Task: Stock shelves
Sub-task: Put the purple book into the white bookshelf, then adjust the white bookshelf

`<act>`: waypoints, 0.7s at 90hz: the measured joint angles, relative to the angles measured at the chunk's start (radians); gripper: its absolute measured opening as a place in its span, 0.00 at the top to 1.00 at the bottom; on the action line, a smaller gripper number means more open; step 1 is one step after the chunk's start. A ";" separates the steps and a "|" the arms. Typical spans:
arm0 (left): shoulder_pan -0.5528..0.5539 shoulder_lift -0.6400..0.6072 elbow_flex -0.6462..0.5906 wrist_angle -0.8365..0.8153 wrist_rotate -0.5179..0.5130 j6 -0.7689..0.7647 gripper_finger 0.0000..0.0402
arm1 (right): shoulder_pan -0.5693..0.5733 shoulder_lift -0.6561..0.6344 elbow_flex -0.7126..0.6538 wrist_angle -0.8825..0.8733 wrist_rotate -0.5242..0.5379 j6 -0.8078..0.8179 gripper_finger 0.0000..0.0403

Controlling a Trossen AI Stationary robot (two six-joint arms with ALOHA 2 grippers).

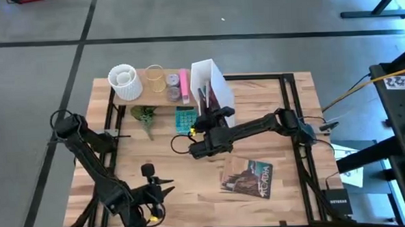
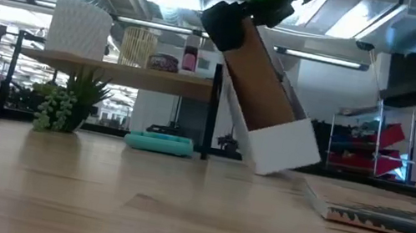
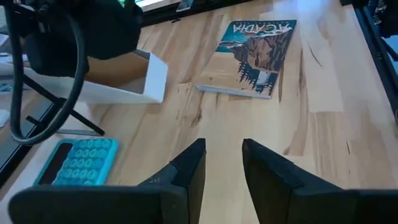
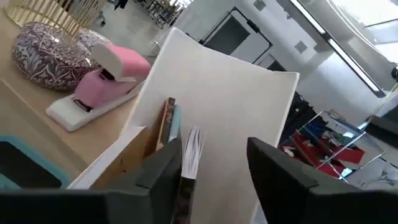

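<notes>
- White file box [image 2: 279,124] is tipped hard, right gripper [image 4: 214,158] spread over its open top; one nudge could topple it.
- Left gripper [image 3: 222,163], spread, waits near the calculator [image 3: 78,162].

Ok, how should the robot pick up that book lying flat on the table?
Probably by one long, thin edge, coming low and level from the side. The book lies closed and flat on the table, cover up, so only its edges give a hand something to pinch, and nothing rests on top of it.
</notes>
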 joint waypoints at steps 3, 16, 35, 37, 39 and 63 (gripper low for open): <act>0.000 0.000 0.000 0.000 0.000 0.000 0.78 | 0.004 0.000 0.000 -0.001 -0.002 0.000 0.60; 0.000 0.000 0.000 0.000 0.000 -0.003 0.78 | 0.002 -0.011 0.000 -0.010 -0.042 0.002 0.57; 0.000 0.000 0.000 0.000 0.000 -0.005 0.78 | 0.003 -0.031 0.000 -0.027 -0.052 0.026 0.56; 0.000 0.000 0.000 0.000 0.000 -0.005 0.78 | 0.004 -0.033 0.000 -0.031 -0.045 0.035 0.56; 0.000 0.000 0.000 0.000 0.000 -0.005 0.78 | 0.006 -0.036 0.000 -0.035 -0.038 0.046 0.56; 0.000 0.000 0.000 0.000 0.001 -0.006 0.78 | 0.029 -0.054 0.000 -0.117 -0.001 0.192 0.90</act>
